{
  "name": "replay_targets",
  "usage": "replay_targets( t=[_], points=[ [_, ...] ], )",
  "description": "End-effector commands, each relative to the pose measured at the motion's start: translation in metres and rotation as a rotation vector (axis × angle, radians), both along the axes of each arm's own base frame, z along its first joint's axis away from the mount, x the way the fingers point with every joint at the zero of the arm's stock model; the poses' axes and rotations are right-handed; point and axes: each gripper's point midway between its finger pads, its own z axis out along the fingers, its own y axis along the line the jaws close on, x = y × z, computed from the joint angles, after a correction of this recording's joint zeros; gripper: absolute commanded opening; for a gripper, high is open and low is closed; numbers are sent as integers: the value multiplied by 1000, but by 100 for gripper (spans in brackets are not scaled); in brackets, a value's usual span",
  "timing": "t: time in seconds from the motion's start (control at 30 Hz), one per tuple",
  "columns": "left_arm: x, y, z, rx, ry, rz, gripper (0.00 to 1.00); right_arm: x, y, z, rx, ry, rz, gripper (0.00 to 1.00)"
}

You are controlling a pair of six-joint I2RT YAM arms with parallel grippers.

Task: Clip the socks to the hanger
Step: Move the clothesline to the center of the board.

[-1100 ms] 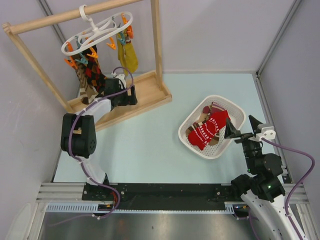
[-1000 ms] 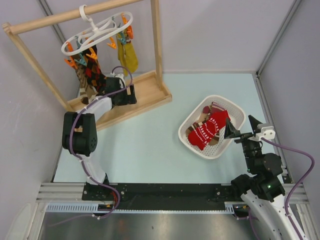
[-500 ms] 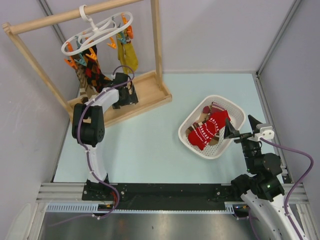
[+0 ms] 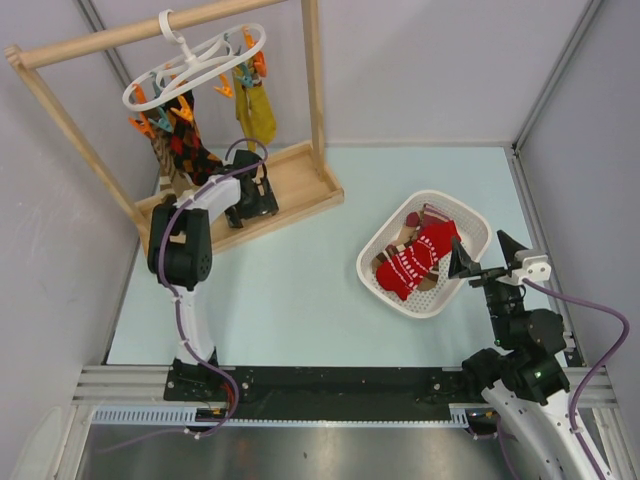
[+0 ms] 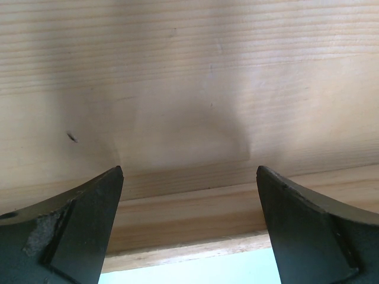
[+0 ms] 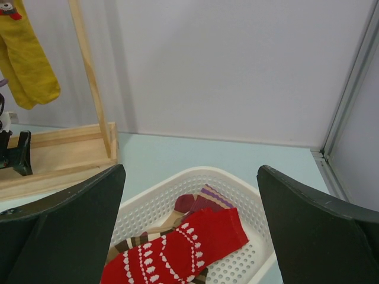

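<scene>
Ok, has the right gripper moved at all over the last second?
No. The right gripper hangs open at the same spot, just off the right rim of the white basket, as in the earlier top views.

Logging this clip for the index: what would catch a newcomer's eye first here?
The red sock with white pattern, lying in the white basket at right centre, stands out most. Next, the white hanger on the wooden rail at upper left, a mustard-yellow sock pegged beneath it. The left gripper hangs open over the wooden base.
</scene>
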Motion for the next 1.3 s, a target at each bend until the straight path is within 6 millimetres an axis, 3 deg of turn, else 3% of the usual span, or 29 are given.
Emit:
replay_targets(
  t=[0.0,0.5,0.8,1.1,1.27],
  points=[
    [-35,-22,-14,-60,120,-46,100,-5,-2,13,18,-54,0,100],
    [-131,-41,-19,5,220,-184,100,-8,-3,16,24,-67,0,100],
    [-188,-63,-21,-37,247,-225,100,-9,-2,17,25,-72,8,100],
    [-202,-85,-2,-75,196,-237,100,-10,-2,18,24,-75,13,100],
    [-202,-86,12,-75,148,-220,100,-10,-2,18,21,-76,12,100]
  ],
)
